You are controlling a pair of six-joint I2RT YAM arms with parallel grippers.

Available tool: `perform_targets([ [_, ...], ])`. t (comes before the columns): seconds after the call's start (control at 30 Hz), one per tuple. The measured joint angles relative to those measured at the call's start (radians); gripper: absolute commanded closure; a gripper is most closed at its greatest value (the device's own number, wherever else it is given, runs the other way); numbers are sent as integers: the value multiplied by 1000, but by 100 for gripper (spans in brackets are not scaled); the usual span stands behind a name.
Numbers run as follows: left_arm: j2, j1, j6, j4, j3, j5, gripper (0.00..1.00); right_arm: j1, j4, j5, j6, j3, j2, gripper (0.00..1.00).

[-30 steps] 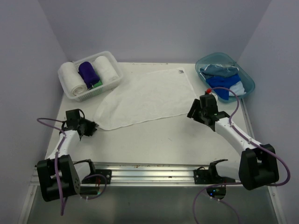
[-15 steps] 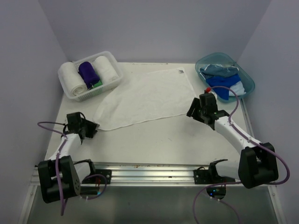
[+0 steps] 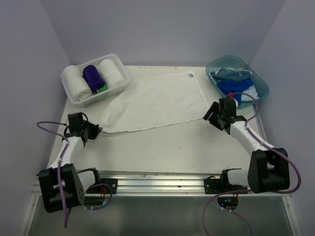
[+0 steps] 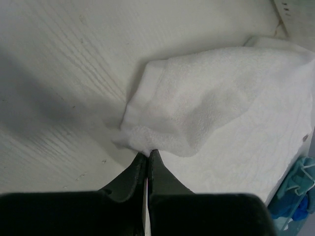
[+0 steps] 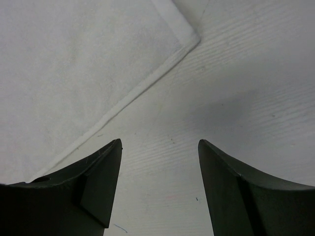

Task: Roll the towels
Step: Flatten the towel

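A large white towel (image 3: 157,101) lies spread flat on the table. My left gripper (image 3: 97,131) is shut on its near-left corner, and that corner bunches up at the fingertips (image 4: 148,152) in the left wrist view, the towel (image 4: 211,98) folding over itself. My right gripper (image 3: 210,114) hangs open just off the towel's near-right corner. Only bare table shows between its fingers (image 5: 159,142), with the towel's hemmed edge (image 5: 74,64) up to the left. Rolled towels sit in the basket: two white (image 3: 78,83), one purple (image 3: 93,76), one green (image 3: 102,90). Blue towels (image 3: 234,87) lie loose in the tub.
The white lattice basket (image 3: 122,69) stands at the back left, touching the spread towel's far-left part. The teal tub (image 3: 261,83) stands at the back right, just behind my right arm. Pale purple walls close in the table on three sides.
My left gripper opened, then shut on the towel's near-left corner, which now puckers. My right gripper moved right and slightly back, from over the towel's edge to just off its corner.
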Motion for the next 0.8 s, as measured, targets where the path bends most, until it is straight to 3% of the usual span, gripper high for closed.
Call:
perform_targets([
  [0.33, -16, 0, 36, -61, 29, 31, 100, -48, 138, 25, 109, 14, 192, 38],
  [0.67, -25, 6, 50, -82, 59, 54, 100, -50, 222, 107, 155, 174, 421, 47],
  [0.8, -25, 9, 50, -82, 61, 66, 100, -50, 239, 109, 170, 219, 478, 100],
])
